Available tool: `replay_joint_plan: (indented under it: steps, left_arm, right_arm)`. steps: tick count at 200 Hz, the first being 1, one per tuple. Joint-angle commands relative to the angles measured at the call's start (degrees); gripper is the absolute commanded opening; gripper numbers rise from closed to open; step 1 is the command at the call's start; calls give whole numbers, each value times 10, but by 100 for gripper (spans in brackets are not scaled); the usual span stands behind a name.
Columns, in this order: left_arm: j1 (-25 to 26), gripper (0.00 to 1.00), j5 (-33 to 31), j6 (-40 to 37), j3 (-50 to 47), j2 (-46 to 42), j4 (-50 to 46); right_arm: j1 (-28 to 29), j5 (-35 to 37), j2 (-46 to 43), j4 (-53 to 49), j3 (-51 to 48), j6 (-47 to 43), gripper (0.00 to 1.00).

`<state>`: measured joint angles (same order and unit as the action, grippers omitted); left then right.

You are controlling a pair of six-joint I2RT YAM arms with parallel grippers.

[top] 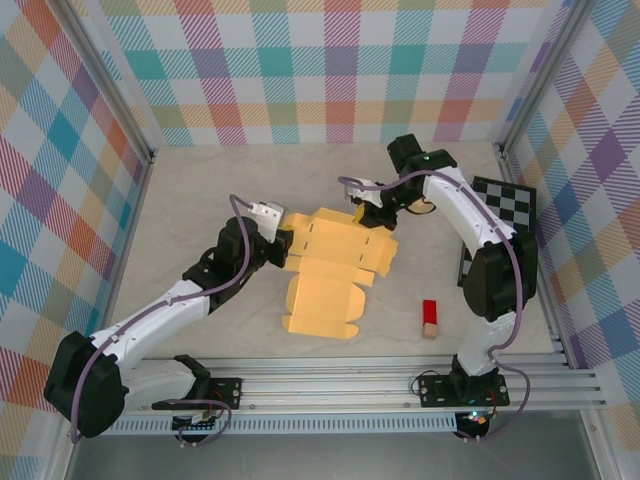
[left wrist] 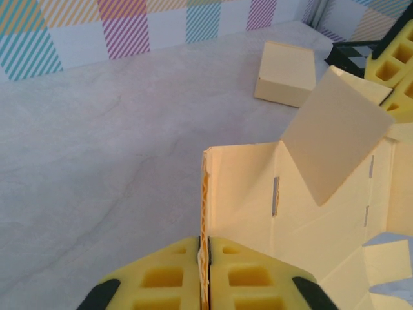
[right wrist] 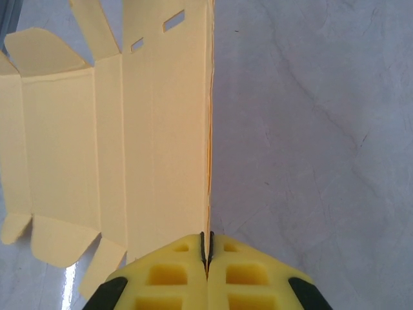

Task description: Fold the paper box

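Plaid walls ring a pale marbled table [top: 200, 200].

Top view: a yellow paper box [top: 325, 285] is held up over the table centre, flaps spread. The left gripper [top: 280, 246] is at its left edge and the right gripper [top: 360, 214] at its far edge. A red block [top: 430, 318] lies toward the near right corner and a checkerboard [top: 505, 205] at the right edge. Both are well apart from the box, so nothing blocks.

Left wrist cam: the left gripper [left wrist: 205, 248] is pinched on an upright side wall of the paper box [left wrist: 258, 194]; a flap leans beyond.

Right wrist cam: the right gripper [right wrist: 206, 248] is clamped on a panel edge of the paper box [right wrist: 155, 129], w/ slots & tabs alongside.

Judgement: early step, raising walls. The next move prob. needs both arms to swing panels up along the creases w/o dragging the sheet.
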<state>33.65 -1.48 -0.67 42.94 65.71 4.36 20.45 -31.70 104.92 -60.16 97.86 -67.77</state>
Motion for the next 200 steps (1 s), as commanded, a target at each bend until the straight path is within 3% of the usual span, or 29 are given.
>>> replay_joint_plan:
  steps: [1, 13, 29, 51, 83, 117, 148, 200]
  left_arm:
    - [-1, 35, -52, 49, 57, -2, -80]
    - [-2, 50, -83, 67, 65, -16, -109]
    - [-2, 56, -102, 59, 73, -41, -133]
    - [-2, 54, -85, -19, 73, -54, -104]
    - [0, 52, 18, -152, 86, -38, -69]
    - [7, 53, 57, -251, 141, -1, -114]
    - [10, 54, 101, -280, 178, 32, -167]
    - [34, 54, 104, -287, 198, 78, -171]
  right_arm:
    - [0, 40, -47, 24, -24, -7, 0]
    - [1, 66, -67, 47, -44, -12, 0]
    - [4, 89, -95, 73, -71, -28, 0]
    - [14, 100, -126, 93, -99, -45, 0]
    - [30, 106, -136, 86, -102, -53, 0]
    - [45, 114, -146, 83, -108, -59, 0]
    - [47, 104, -153, 81, -109, -60, 0]
    - [53, 91, -163, 77, -105, -59, 0]
